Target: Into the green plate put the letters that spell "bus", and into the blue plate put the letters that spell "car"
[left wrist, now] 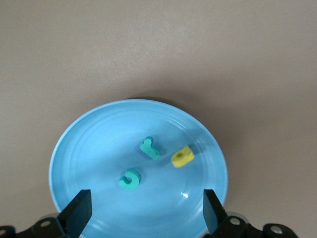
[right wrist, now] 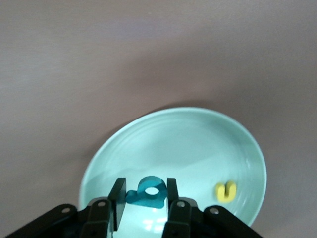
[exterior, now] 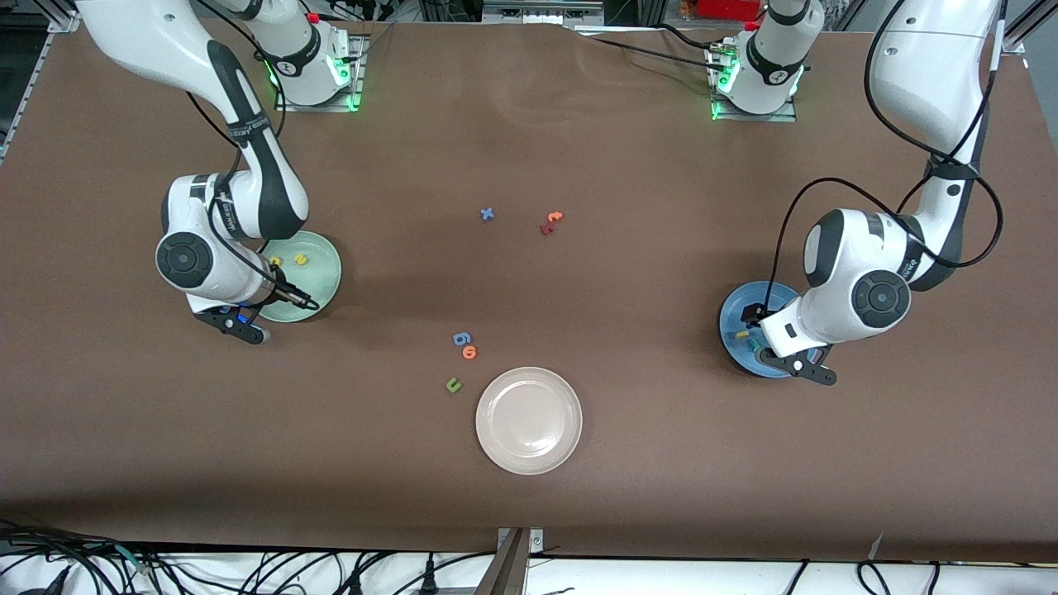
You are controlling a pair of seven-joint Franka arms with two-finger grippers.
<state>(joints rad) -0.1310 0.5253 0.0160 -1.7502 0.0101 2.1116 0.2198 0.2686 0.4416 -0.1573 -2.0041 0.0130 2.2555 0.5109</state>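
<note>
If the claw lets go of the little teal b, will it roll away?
Probably not. The teal b, pinched in the right claw over the green plate, looks like flat, light foam, so it should flop flat. The plate's shallow rim would likely stop any bounce.

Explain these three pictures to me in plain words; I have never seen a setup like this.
Two white robot arms stand at a brown table. The big picture looks down from a high camera facing them; each small one comes from a camera on an arm's wrist.

The left gripper hangs open over the blue plate, which holds a teal "c", a teal "r" and a yellow "a".

The right gripper is over the green plate, shut on a teal "b"; a yellow "u" lies in that plate.

A beige-white plate and spare foam letters lie mid-table.
</note>
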